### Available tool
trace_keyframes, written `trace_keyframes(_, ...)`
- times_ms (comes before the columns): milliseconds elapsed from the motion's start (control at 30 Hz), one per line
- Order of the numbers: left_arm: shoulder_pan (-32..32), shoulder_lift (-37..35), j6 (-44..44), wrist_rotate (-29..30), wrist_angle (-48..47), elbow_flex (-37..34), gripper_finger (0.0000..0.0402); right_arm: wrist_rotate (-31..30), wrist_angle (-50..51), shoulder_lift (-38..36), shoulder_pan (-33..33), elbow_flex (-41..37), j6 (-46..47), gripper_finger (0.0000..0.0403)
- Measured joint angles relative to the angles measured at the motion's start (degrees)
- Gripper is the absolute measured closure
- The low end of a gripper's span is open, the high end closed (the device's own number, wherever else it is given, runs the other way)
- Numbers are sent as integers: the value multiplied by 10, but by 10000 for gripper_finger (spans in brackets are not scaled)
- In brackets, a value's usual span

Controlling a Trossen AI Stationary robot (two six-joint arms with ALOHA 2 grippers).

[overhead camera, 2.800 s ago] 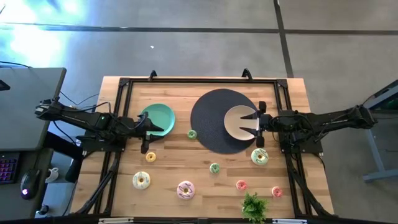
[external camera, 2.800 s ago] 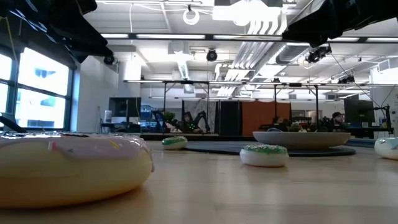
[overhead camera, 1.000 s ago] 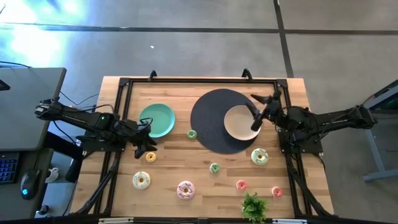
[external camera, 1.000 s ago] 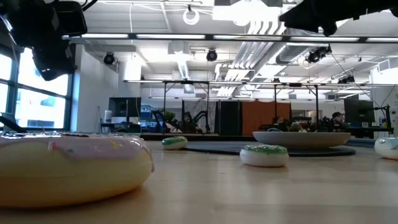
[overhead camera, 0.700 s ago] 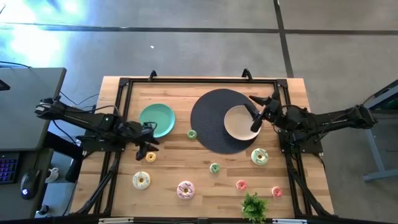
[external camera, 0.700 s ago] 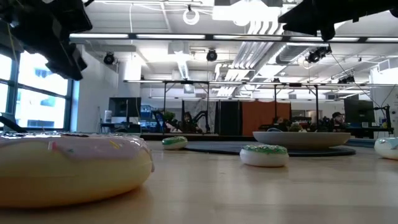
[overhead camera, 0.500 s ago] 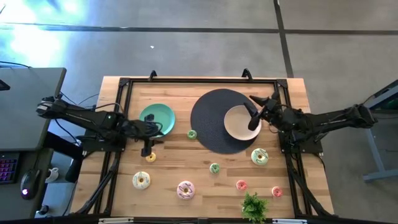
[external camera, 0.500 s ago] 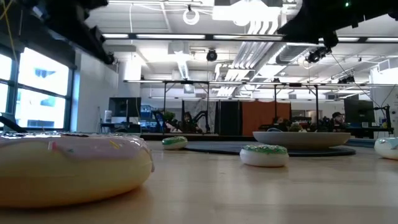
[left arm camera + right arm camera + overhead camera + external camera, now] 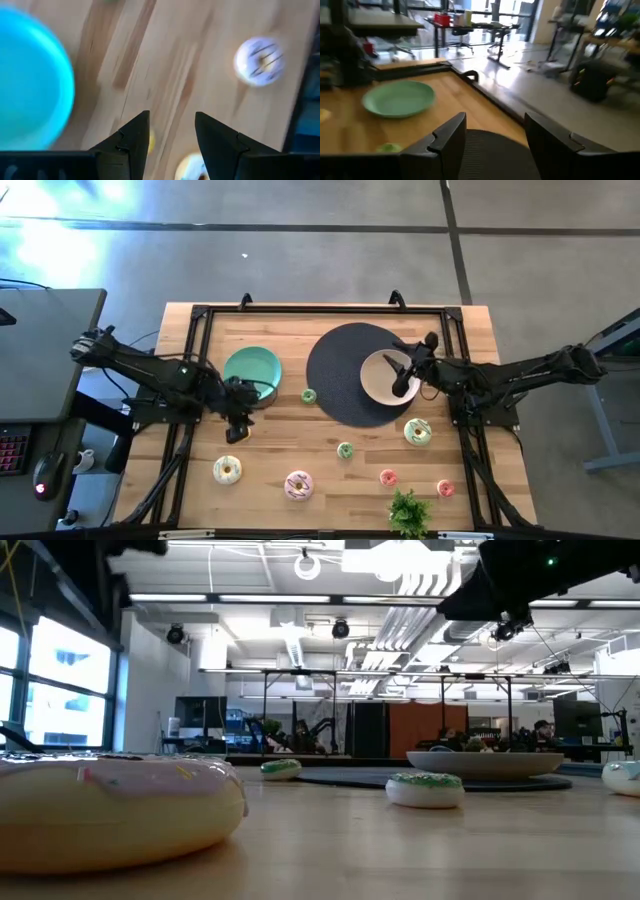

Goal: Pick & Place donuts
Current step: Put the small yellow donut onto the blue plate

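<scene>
High view: green plate [image 9: 250, 368] holds nothing.

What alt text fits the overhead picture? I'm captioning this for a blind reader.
Two dark robot arms reach over a wooden table: the left gripper beside a green plate, the open right gripper above a beige plate on a dark round mat. Small donuts and a plant sprig lie along the near side.

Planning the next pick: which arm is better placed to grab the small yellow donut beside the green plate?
Left. The left gripper hangs open directly over the yellow donut; the right gripper is across the table over the beige plate.
</scene>
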State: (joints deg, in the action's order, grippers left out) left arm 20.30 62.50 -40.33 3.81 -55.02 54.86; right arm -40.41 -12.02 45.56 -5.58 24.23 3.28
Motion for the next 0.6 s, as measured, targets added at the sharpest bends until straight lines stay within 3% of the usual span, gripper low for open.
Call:
trace_keyframes(233, 35, 48, -133, 39, -11, -59, 245, 149, 1, 35, 0, 0, 34, 206)
trace_keyframes(367, 34, 72, -184, 36, -24, -87, 245, 154, 1, 61, 0, 0, 52, 206)
trace_keyframes(600, 34, 97, -187, -24, -15, -113, 245, 152, 0, 91, 0, 0, 55, 206)
